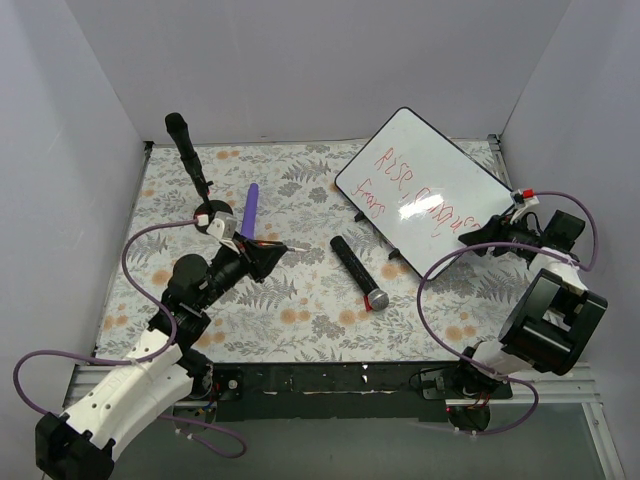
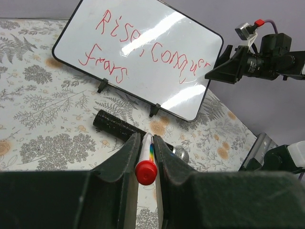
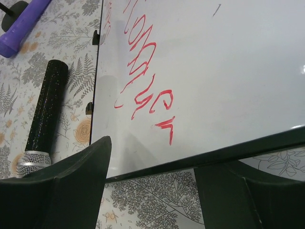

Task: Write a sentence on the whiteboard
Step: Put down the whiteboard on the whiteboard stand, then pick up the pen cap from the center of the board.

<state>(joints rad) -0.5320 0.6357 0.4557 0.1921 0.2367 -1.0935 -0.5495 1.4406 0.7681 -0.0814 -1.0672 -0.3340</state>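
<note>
Whiteboard point(image 1: 450, 165) lies upper right of my left gripper point(image 1: 278, 253), clamped on a marker point(image 2: 146, 171); my right gripper point(image 1: 478, 238), spread, apparently empty, sits nearer.

Floral table point(image 1: 300, 320) bears whiteboard point(image 1: 430, 170), microphone point(image 1: 358, 270), seemingly purple tube point(image 1: 250, 210)

The only readable thing on my feeds is the sentence point(image 2: 159, 53) on the whiteboard point(image 2: 157, 88), in red handwritten letters. The left wrist cam gives me the cleanest look: the top row reads "Rise, conquer", comma after "Rise", and a second row under it on the left reads "fears". On the top cam I get the same two rows, but glare smears the start of "conquer". The right wrist cam only catches the tail of the top row, turned sideways, roughly "onquer", and that's all I can make out there.
</note>
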